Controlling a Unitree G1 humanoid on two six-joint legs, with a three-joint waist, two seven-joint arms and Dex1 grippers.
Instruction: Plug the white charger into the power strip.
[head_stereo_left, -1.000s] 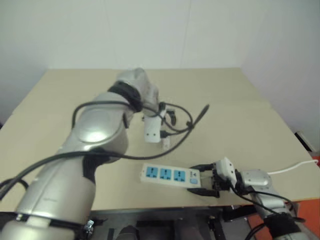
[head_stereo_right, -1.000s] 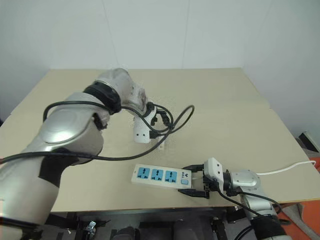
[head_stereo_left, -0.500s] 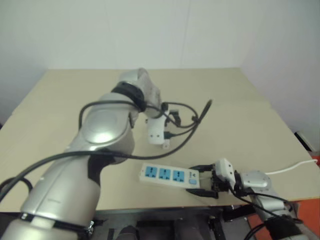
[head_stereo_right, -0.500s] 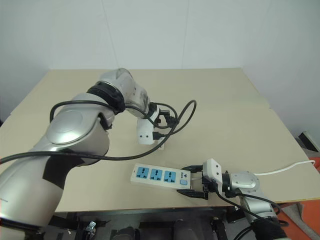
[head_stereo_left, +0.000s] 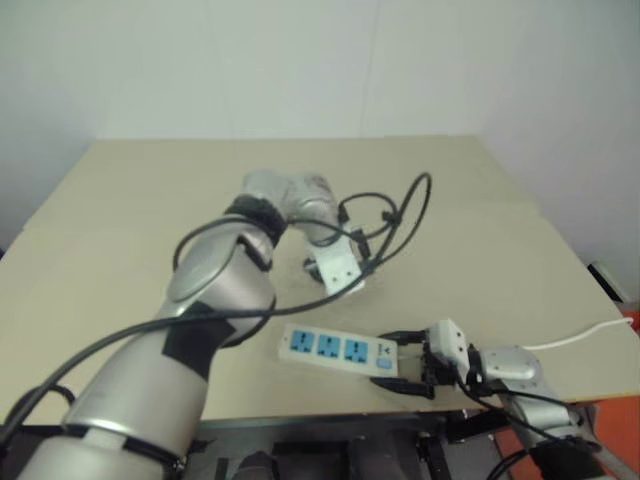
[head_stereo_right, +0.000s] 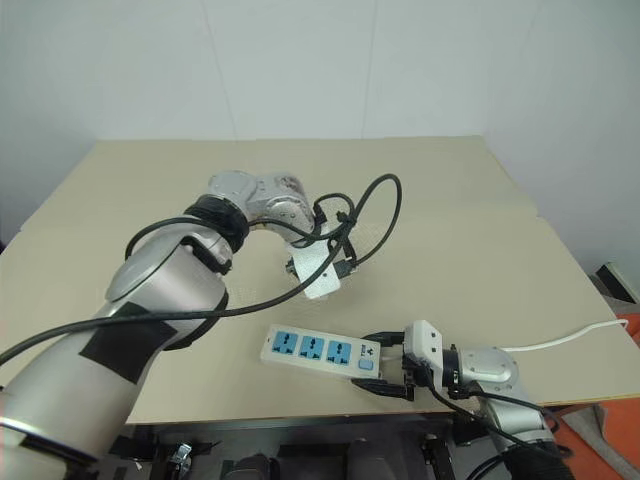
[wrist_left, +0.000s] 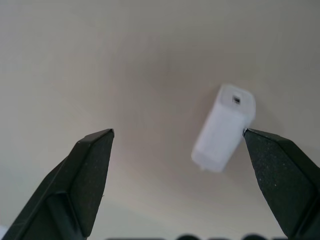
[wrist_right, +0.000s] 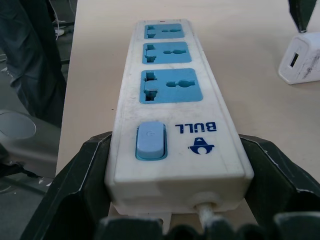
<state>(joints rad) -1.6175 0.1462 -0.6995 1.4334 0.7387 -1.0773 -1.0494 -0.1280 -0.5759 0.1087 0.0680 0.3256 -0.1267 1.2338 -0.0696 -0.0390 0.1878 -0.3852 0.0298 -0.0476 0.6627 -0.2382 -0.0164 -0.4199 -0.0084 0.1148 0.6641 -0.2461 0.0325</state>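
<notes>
While the right tool (wrist_right: 175, 220) sits at the near edge of the tabletop (head_stereo_right: 450, 220), its two black fingers (wrist_right: 82, 180) are clamped on the switch end of the power strip (head_stereo_right: 322, 352), one on each long side, both touching the casing. Strip lies flat near the front edge: long white plastic bar, smooth and a bit scuffed, rounded corners, three blue socket faces (wrist_right: 170, 86) in a row, all three empty. Blue rocker switch (wrist_right: 149, 141) at the gripped end beside blue "BULL" lettering. Thin white cable (head_stereo_right: 560, 340) leaves that end and runs off the tabletop's right side.

Tabletop is matte beige, plain and flat.

Further back, the white charger (wrist_left: 223, 127) lies on the tabletop behind the strip, apart from it. Small smooth white rectangular block with rounded edges and a small dark port on one end face. It lies at a slant between the left tool's fingers.

Left tool (wrist_left: 200, 150) points steeply down over the charger, jaws spread wide. One black finger (wrist_left: 280, 175) has its tip right at the charger's edge; cannot tell if it touches. The other finger is well clear. Nothing held. From the head views the white housing of that tool (head_stereo_right: 318, 268) covers the charger, with black cables (head_stereo_right: 375, 215) looped around the wrist.
</notes>
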